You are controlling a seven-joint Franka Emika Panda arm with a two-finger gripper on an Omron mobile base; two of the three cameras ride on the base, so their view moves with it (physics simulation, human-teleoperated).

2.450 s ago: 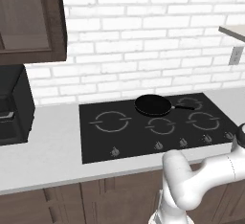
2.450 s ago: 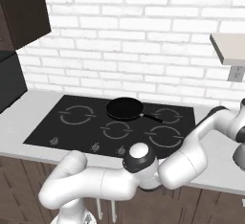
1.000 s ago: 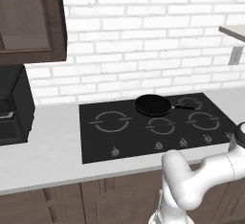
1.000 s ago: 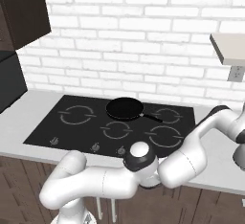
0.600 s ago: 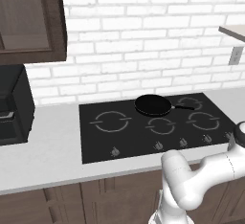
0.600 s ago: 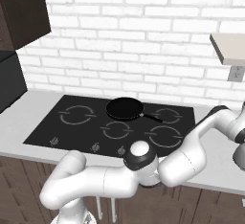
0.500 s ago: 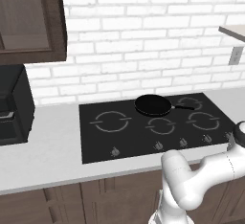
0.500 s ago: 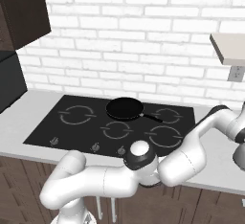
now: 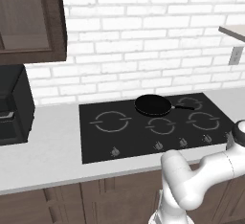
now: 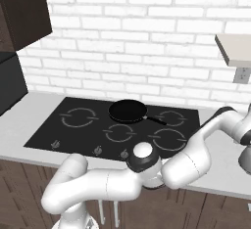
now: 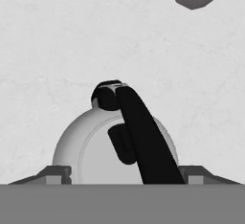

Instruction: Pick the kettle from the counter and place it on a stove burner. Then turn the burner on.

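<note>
While claw (image 11: 122, 179) hangs spread over kettle (image 11: 98, 149) on pale surface (image 11: 57, 46), dark handle (image 11: 143, 141) lies between fingertips; kettle bottom cut off.

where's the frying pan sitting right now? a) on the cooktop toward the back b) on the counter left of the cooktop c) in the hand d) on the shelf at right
a, the frying pan rests on the black cooktop near its back edge, by the brick wall.

Setting: home kitchen | Evidence: black glass cooktop (image 9: 153, 125) set in pale stone counter (image 9: 48, 146); frying pan (image 9: 153, 105) on it | white brick backsplash (image 10: 147, 42) | dark wood cabinets (image 9: 28, 17) above and below
</note>
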